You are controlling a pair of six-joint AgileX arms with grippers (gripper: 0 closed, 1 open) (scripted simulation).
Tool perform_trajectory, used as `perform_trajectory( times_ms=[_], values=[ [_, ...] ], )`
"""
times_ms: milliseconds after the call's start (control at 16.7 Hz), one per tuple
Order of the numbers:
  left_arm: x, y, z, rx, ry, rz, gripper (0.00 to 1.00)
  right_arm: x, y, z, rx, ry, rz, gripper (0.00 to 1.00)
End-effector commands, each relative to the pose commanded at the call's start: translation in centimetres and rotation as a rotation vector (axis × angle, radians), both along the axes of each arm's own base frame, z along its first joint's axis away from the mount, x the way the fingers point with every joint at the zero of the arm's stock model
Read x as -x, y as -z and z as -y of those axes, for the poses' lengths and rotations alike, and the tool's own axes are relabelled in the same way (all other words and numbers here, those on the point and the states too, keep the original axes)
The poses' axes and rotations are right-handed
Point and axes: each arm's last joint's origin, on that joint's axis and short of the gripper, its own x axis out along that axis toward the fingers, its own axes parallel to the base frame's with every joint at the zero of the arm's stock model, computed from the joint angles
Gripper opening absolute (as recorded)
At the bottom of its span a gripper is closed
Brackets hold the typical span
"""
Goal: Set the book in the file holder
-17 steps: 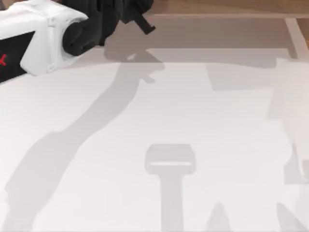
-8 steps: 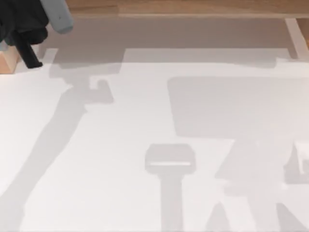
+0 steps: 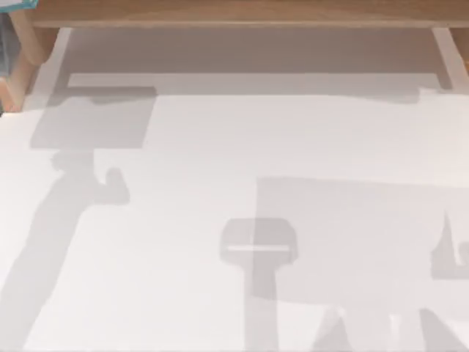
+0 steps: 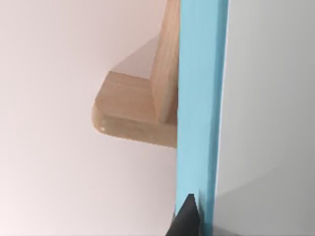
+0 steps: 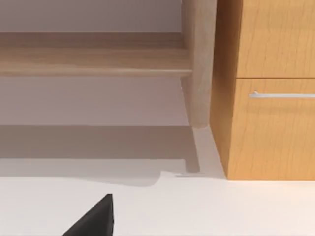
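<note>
Blue edge: pale blue book (image 4: 202,108) edge ran straight up the left wrist view, w/ a whitish flat face beside it.
Book spot: top view showed a blue sliver at the far-left edge, top corner, by the light-brown file holder (image 3: 22,70).
Holder: wooden file holder, slanted wall and base corner, sat just behind the book in the left wrist view; touching or apart, couldn't tell.
Left gripper (image 4: 189,221): one dark fingertip lay against the book's lower edge; looked pinched on the book.
Right gripper (image 5: 93,219): one dark fingertip low over the white table (image 3: 234,147); jaw state couldn't be told.
Backdrop: wood shelf board (image 3: 242,11), wood drawer cabinet (image 5: 270,98).
Handling, est.: stiff, light, smooth cover, prob. slippery; grip flat faces near an edge, keep upright.
</note>
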Motion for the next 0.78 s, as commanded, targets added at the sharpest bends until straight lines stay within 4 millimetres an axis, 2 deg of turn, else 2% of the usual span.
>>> perform_trajectory(
  times_ms=[180,360,540,780],
  values=[
    [2.2,0.3,-1.3,-0.002,-0.037,0.083,0.00,0.0,0.0,0.0,0.000,0.000,0.000,1.00],
    [3.3,0.8,-2.4,-0.023,-0.083,0.141,0.00,0.0,0.0,0.0,0.000,0.000,0.000,1.00],
    [2.8,1.7,-3.4,-0.057,-0.132,0.148,0.00,0.0,0.0,0.0,0.000,0.000,0.000,1.00],
    [0.2,3.8,-5.5,-0.093,-0.188,0.059,0.00,0.0,0.0,0.0,0.000,0.000,0.000,1.00]
  ],
)
